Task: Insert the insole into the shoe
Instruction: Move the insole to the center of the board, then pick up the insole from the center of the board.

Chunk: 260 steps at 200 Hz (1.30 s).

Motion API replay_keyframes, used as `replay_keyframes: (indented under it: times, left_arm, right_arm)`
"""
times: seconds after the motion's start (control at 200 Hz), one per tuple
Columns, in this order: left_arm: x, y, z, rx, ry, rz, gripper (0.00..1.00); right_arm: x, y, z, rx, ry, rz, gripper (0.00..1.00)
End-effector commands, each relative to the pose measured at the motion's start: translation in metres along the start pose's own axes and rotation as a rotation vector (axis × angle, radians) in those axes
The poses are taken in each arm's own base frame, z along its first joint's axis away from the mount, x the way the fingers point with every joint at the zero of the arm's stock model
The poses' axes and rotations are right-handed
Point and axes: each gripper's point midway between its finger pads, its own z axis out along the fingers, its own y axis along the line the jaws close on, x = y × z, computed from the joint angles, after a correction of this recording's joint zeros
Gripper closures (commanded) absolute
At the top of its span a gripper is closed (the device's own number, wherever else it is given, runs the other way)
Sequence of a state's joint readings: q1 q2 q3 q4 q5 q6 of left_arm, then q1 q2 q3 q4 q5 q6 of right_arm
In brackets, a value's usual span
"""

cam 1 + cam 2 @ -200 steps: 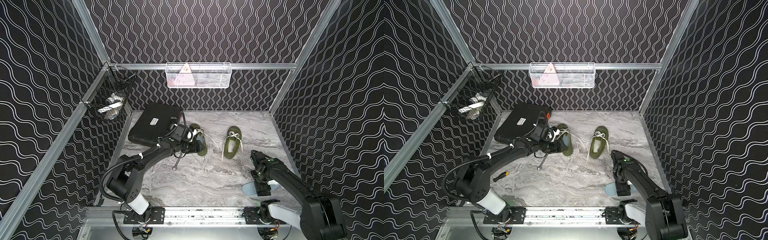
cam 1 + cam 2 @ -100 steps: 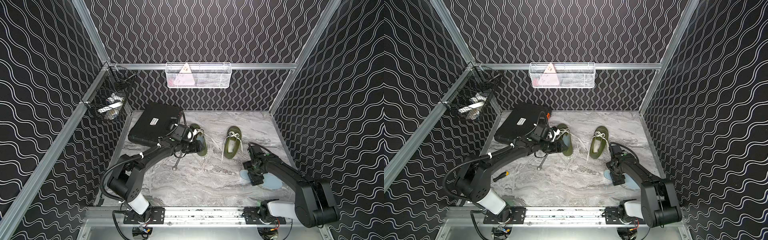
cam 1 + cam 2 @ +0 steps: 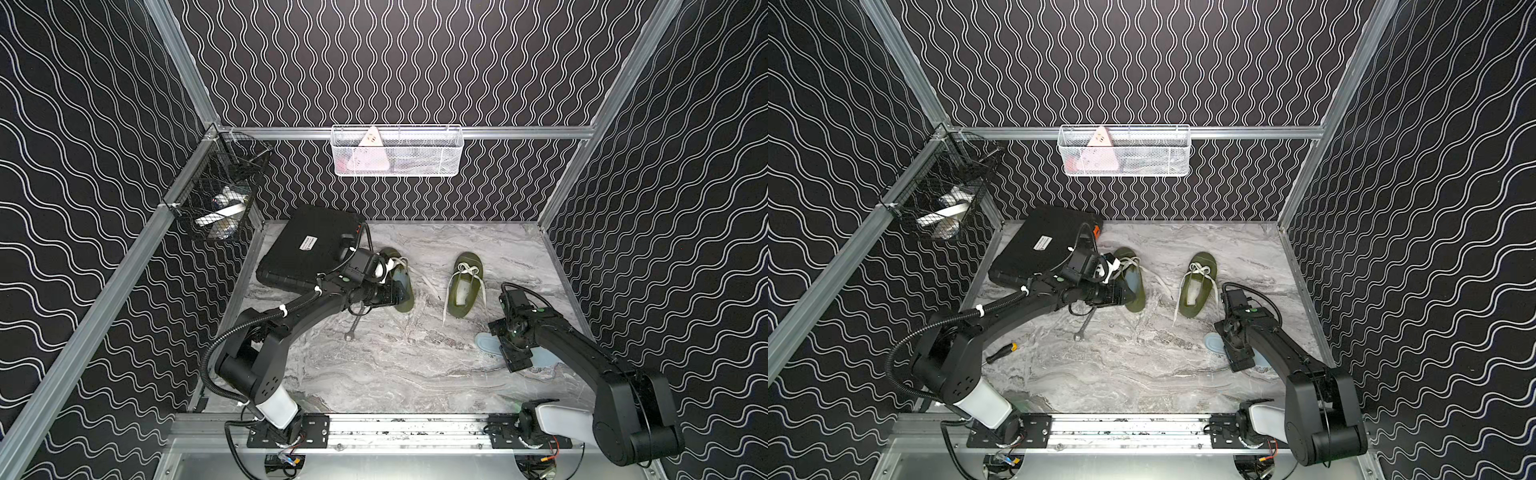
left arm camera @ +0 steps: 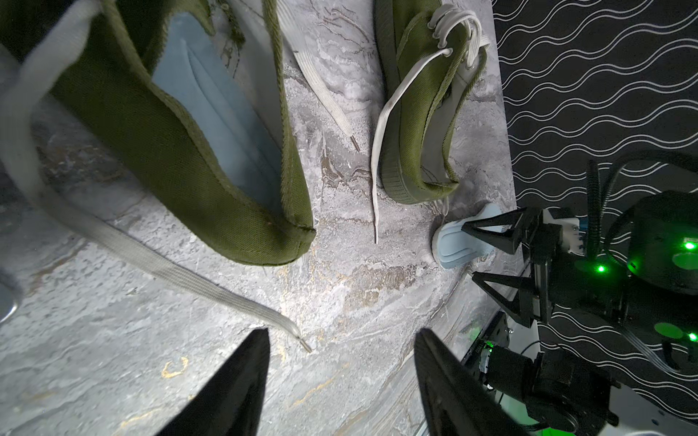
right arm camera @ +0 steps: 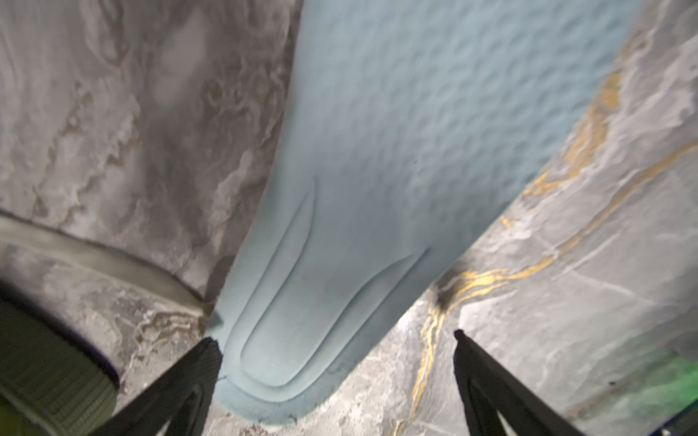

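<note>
No legible text; white label (image 3: 309,243) on black case (image 3: 286,266) too small to read.

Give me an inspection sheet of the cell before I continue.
Surface: grey marble tabletop, nothing spilled.
Job's things: light-blue foam insole lying loose; olive canvas shoe by left arm holds a fitted insole; second olive canvas shoe shows none.
Clutter: black hard case, steel wrench, black-handled screwdriver.
Grippers: left gripper open, empty; right gripper open, fingers straddling the loose insole's end.
Cables: black corrugated hose along left arm.
Surroundings: white mesh basket, black wire basket on walls.
</note>
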<state>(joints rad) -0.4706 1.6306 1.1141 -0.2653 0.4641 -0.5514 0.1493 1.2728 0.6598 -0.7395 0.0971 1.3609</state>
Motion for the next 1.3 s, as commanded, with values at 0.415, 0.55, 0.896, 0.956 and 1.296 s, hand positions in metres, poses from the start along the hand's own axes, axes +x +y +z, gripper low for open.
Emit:
replay_keyframes:
  times: [0.415,0.55,0.896,0.956,1.296]
  left_arm:
    - [-0.003,-0.001,0.0,-0.003,-0.01,0.006,0.34]
    - [-0.003,-0.001,-0.002,-0.006,-0.011,0.008,0.34]
    - [-0.003,-0.002,-0.003,0.002,-0.011,0.006,0.34]
    - [-0.002,-0.003,-0.003,-0.001,-0.01,0.01,0.34]
    - [-0.003,-0.006,-0.001,0.018,-0.013,-0.002,0.34]
  right_arm:
    - [-0.032,0.0,0.026,0.105,0.0,-0.197,0.0]
    - [-0.047,0.015,0.024,0.101,-0.062,-0.298,0.0]
    - [-0.05,0.037,0.023,0.023,-0.052,-0.353,0.15]
    - [-0.051,0.034,0.022,0.021,-0.064,-0.343,0.23]
    - [-0.064,0.018,-0.006,-0.018,-0.181,-0.268,0.46]
